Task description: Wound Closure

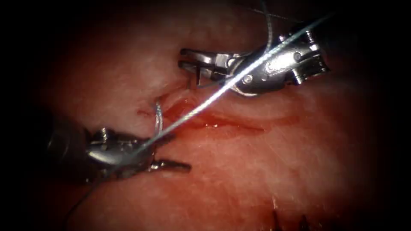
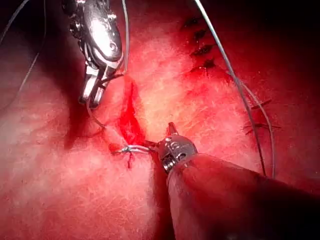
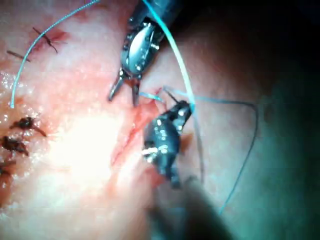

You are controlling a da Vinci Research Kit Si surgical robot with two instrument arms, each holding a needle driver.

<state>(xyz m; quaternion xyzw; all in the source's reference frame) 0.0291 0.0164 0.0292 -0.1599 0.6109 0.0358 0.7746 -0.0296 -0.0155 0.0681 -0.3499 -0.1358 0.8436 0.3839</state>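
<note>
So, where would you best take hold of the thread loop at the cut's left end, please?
Probably its upright arch, from the lower left, where the left tool sits open-jawed. The loop stands clear of the tissue there; its feet go into the tissue beside the cut.

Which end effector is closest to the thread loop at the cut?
The left arm's end effector, lower left, open beside the thread loop; the right arm's end effector is farther, above the cut.
</note>
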